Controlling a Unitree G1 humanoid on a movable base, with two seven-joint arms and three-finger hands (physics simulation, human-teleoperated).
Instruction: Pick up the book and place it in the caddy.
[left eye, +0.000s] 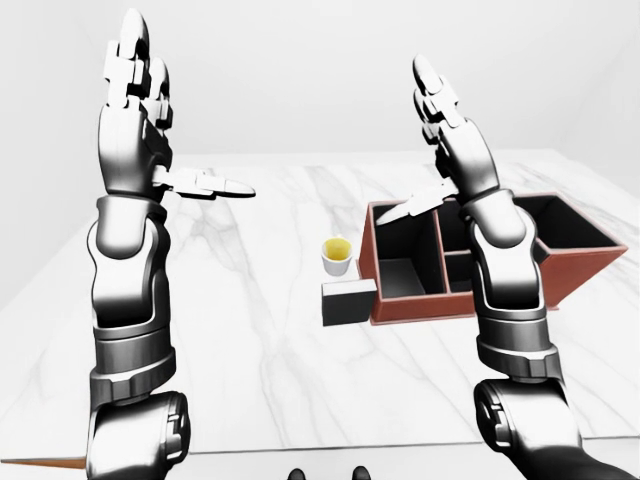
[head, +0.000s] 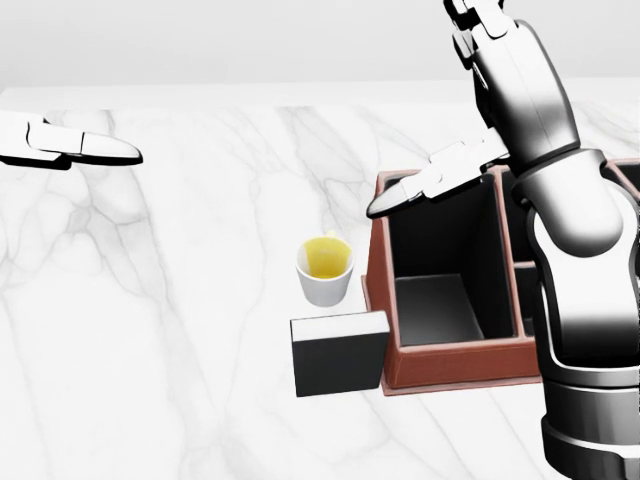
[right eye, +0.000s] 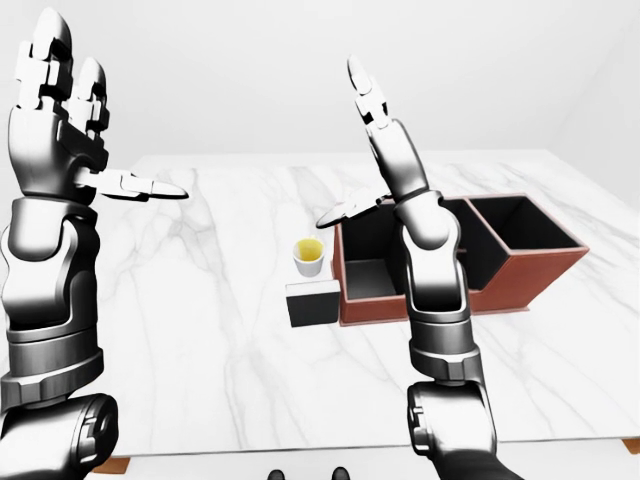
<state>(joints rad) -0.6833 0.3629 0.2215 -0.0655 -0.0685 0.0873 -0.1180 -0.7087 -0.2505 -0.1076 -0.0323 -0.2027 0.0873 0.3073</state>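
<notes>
The book (head: 338, 355) is a small dark block with a white top. It lies on the marble table against the lower left corner of the caddy. The caddy (head: 455, 362) is a red-brown open box with several dark compartments, at the right of the head view. My left hand (left eye: 178, 115) is raised high at the left, fingers spread open and empty, far from the book. My right hand (left eye: 410, 145) is raised over the caddy's left compartments, open and empty, with its forearm covering part of the caddy.
A white cup (head: 325, 270) with yellow liquid stands just above the book and left of the caddy. The white marble table (left eye: 230, 330) stretches wide to the left. Its near edge runs along the bottom of the left-eye view.
</notes>
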